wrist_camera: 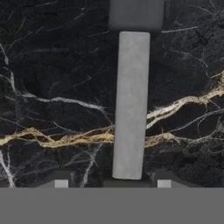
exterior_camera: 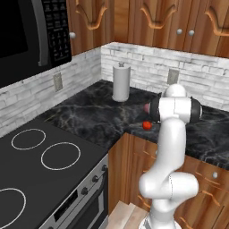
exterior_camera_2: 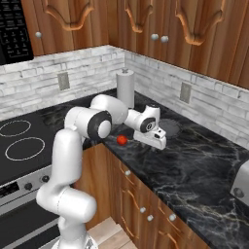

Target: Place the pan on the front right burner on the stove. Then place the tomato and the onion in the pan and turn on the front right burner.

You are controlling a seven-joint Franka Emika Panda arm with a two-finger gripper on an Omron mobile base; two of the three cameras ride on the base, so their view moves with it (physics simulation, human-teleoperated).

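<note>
Pan point(exterior_camera_2: 168, 127) on dark marble surface point(exterior_camera_2: 204, 165), right of stove point(exterior_camera: 40, 179), tomato point(exterior_camera_2: 121, 140) nearby. Tool point(wrist_camera: 131, 183) low over pan handle point(wrist_camera: 130, 105), tips either side, closing; grip unconfirmed. Keep handle centred btwn tips, pinch fully before lifting, watch for pan tilt.
</note>
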